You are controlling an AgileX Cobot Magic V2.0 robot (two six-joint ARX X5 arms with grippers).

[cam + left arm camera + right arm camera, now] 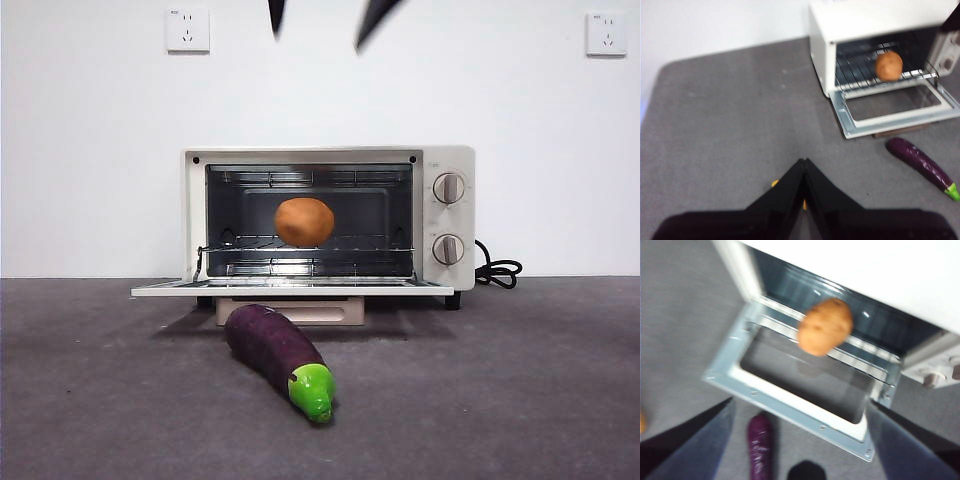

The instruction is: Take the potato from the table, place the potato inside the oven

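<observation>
The orange-brown potato (304, 221) (889, 65) (825, 327) rests on the wire rack inside the cream-white oven (445, 165) (865, 20) (865, 265), whose glass door (290, 288) (790, 400) lies folded down flat. My right gripper (800, 440) hangs open and empty above the door's front edge, apart from the potato. Two black tips (375, 20) show at the top edge of the front view, above the oven. My left gripper (804, 161) is shut and empty over the grey table (730, 110), well to the side of the oven.
A long purple eggplant (275, 350) (922, 162) (761, 445) with a green tip lies on the table just in front of the open door. The oven's black cord (497, 270) coils at its knob side. A white wall stands close behind.
</observation>
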